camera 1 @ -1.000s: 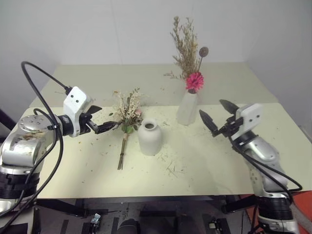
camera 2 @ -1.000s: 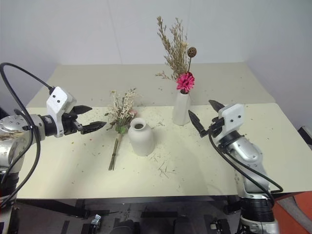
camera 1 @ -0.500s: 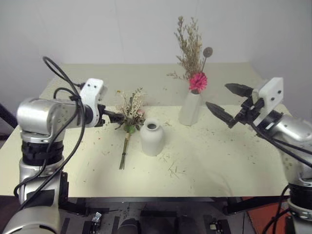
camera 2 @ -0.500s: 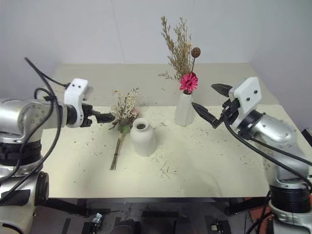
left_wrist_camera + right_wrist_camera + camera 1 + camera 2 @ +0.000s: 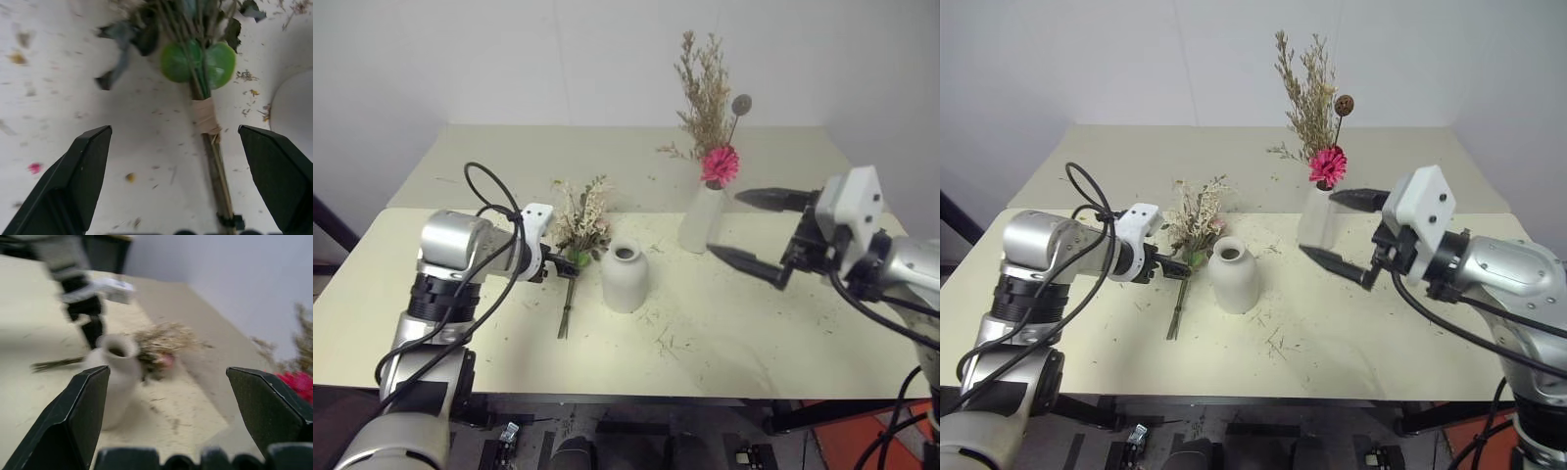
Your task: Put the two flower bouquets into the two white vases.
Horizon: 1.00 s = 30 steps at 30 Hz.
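Tall slim vase [image 5: 701, 219]: upright toward the back of the surface [image 5: 803, 333], holding the magenta-flower bouquet [image 5: 713, 117]. Stems are down in the neck; the magenta bloom sits just above the rim, beige grasses and the brown seed head stand well above it.

Short round vase [image 5: 625, 277]: upright near the middle of the surface, mouth open and dark, nothing sticking out of it.

Pink-rose bouquet [image 5: 576, 243]: lying flat on the surface just beside the round vase, on the robot's left of it. Flower heads point toward the back, stems toward the front edge. The left wrist view shows the tape wrap [image 5: 205, 115] round the stems and two round green leaves [image 5: 197, 61] above it.

Left hand [image 5: 186, 181]: fingers spread wide, empty, angled down over the bouquet's stems. The stems lie between the two fingers in the wrist view; contact not visible.

Right hand [image 5: 754, 231]: fingers wide apart, empty, held above the surface, pointing across toward the vases. One fingertip is near the tall vase, apart from it.

Plant debris [image 5: 662, 338] is scattered over the surface.
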Tool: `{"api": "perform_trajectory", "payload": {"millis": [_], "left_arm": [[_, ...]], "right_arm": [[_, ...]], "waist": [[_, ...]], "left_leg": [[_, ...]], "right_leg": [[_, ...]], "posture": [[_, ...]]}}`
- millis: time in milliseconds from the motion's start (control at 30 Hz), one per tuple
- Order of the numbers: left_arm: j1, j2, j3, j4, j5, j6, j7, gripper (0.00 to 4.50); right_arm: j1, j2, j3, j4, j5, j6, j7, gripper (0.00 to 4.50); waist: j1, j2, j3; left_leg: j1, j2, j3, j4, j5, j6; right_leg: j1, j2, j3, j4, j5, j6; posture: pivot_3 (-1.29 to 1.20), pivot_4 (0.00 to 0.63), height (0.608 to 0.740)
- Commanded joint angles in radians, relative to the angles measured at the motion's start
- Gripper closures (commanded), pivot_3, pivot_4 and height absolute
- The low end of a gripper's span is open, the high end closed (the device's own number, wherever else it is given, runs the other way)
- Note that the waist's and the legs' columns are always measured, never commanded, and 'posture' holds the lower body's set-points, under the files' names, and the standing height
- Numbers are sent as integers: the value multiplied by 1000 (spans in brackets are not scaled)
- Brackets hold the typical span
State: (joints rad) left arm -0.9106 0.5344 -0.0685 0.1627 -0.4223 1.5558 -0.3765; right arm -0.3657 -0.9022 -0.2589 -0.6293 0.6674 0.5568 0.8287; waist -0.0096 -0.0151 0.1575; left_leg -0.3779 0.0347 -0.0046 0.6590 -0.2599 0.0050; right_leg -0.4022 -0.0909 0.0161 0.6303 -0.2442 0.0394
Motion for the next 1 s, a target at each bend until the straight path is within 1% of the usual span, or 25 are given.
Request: {"api": "perform_trajectory", "payload": {"millis": [33, 167, 233, 300, 500, 567, 600, 667, 767, 867, 933, 1000], "left_arm": [[-56, -18, -17, 62, 24, -59, -17, 0], [-89, -43, -48, 158, 42, -105, -43, 0], [-104, -46, -71, 187, 51, -122, -62, 397], [-116, -44, -90, 204, 58, -136, -79, 928], [-149, -55, -95, 257, 98, -171, -75, 2917], [-153, -56, -95, 258, 110, -195, -76, 3534], [-148, -51, -102, 242, 114, -215, -87, 3934], [-142, -49, -101, 223, 123, -240, -93, 4411], [-140, -61, -53, 228, 141, -293, -56, 4412], [-154, -96, 79, 237, 140, -386, 39, 4412], [-134, -130, 190, 189, 127, -554, 106, 4412], [-85, -143, 223, 111, 143, -796, 99, 4412]], "right_arm": [[6, -9, -43, -44, 35, 14, -20, 17], [49, -11, -45, -52, -4, 7, -50, 17], [59, -8, -44, -58, -12, 3, -66, 0], [65, -6, -44, -62, -17, 3, -78, 0], [82, 1, -36, -68, -31, -7, -97, 0], [86, 5, -32, -69, -35, -11, -100, 0], [88, 8, -30, -69, -38, -14, -102, 0], [90, 14, -25, -65, -49, -22, -106, 0], [90, 20, -21, -57, -62, -30, -105, 0], [93, 23, -23, -55, -69, -35, -105, 0], [98, 25, -31, -58, -71, -32, -110, 0], [108, 25, -47, -64, -61, -23, -112, 0]], "waist": [[-3, 0, 0], [-2, 0, 0], [-4, 0, 0], [-4, 0, 0], [-2, 0, 0], [-2, 0, 0], [-2, 0, 0], [-2, 0, 0], [-2, 0, 0], [-2, 0, 0], [-2, 0, 0], [-2, 0, 0]], "left_leg": [[0, 0, 0, 0, 0, 0], [1, 0, 0, 1, 0, 0], [1, -1, 0, 1, 0, 0], [1, -1, 0, 1, 0, 0], [0, -1, 0, 1, 0, 0], [0, -1, 0, 1, 0, 0], [0, -1, 0, 1, 0, 0], [0, -1, 0, 1, 0, 0], [0, -1, 0, 1, 0, 0], [0, 0, 0, 1, 0, 0], [0, 0, 0, 1, 0, 0], [-1, 0, 0, 1, 0, 0]], "right_leg": [[0, 0, 0, 0, 0, 0], [0, 0, 0, 0, 0, 0], [0, 0, 0, -1, 0, 0], [0, 0, 1, -1, 0, 0], [0, 0, 0, -1, 0, 0], [0, 0, 0, -1, 0, 0], [0, 0, 0, -1, 0, 0], [0, 0, 0, -1, 0, 0], [0, 0, 0, -1, 0, 0], [0, 0, 0, -1, 0, 0], [0, 0, 0, -1, 0, 0], [-1, -1, 0, -1, 0, 0]], "posture": [[0, 150, 740], [0, 150, 740], [0, 150, 740], [0, 150, 740], [0, 150, 740], [0, 150, 740], [0, 150, 740], [0, 150, 740], [0, 150, 740], [0, 150, 740], [0, 150, 740], [0, 150, 740]]}}
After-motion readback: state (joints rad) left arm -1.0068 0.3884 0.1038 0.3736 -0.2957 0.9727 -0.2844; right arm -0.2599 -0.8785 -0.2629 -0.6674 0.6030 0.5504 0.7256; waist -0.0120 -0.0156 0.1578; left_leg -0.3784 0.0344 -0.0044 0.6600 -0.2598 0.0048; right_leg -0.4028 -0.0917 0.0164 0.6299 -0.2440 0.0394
